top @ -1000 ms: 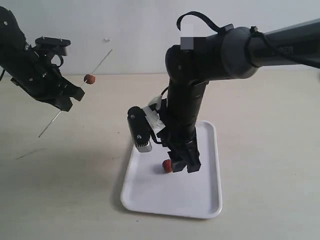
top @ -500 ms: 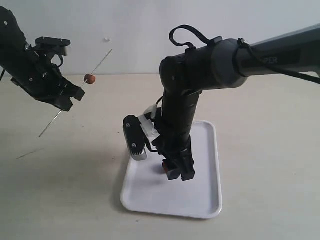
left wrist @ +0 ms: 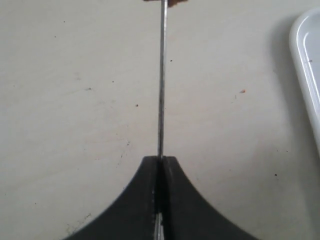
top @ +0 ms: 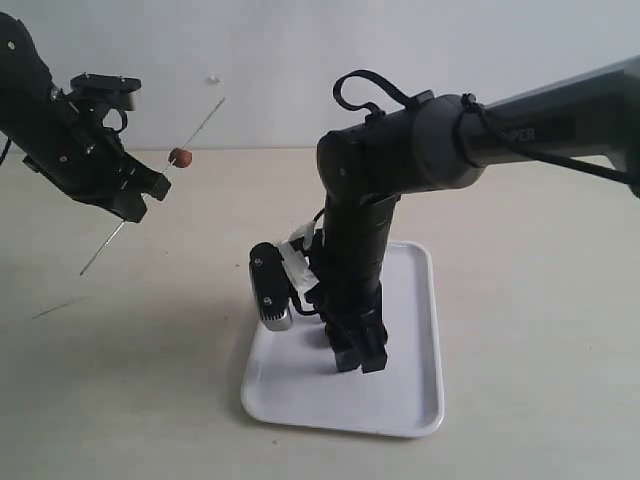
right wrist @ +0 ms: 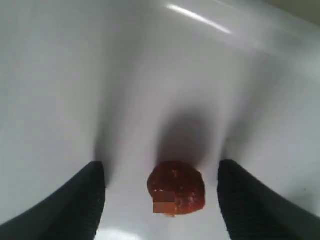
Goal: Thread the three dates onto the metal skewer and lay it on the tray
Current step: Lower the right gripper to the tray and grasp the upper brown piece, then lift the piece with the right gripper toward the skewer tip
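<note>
right tool (right wrist: 161,170) straddles 1 date (right wrist: 176,189) on the tray (right wrist: 75,75), jaws apart.

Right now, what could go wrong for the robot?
The right hand is open around a small round date on the smooth tray; when it closes, the date might roll or squirt away. The left hand pinches the thin skewer, tilted in the air, so its threaded date could slide.
</note>
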`<state>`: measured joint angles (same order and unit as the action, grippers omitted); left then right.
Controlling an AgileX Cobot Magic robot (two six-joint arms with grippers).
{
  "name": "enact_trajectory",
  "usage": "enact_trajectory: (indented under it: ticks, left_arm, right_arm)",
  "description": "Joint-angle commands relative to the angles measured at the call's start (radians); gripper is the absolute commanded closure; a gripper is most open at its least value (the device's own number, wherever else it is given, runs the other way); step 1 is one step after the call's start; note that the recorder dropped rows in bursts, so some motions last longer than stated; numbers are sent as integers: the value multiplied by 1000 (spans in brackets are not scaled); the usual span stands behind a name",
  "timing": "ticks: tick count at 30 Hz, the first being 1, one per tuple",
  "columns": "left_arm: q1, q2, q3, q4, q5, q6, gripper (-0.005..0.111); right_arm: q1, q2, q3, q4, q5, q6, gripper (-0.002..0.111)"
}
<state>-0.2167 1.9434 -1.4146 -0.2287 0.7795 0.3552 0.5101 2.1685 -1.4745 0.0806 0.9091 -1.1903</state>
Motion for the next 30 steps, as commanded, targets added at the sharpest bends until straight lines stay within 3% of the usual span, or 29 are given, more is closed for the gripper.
enact_trajectory:
  ticks: [1, 9, 14, 25, 30]
  left_arm:
    - [0, -13, -7, -14, -15, 4, 107]
    - [0, -13, -7, -14, -15, 4, 107]
    - [0, -13, -7, -16, -18, 6, 107]
    - [-1, -13, -7, -20, -23, 5, 107]
    - [-1, -13, -7, -51, -23, 6, 107]
  right_arm:
    - [2, 2, 3, -8, -21, 29, 48]
    - [2, 2, 3, -8, -15, 36, 59]
    - [2, 2, 3, -8, 3, 43, 82]
    - [2, -72, 1, -20, 8, 181, 83]
    - [-1, -155, 1, -122, -75, 411, 83]
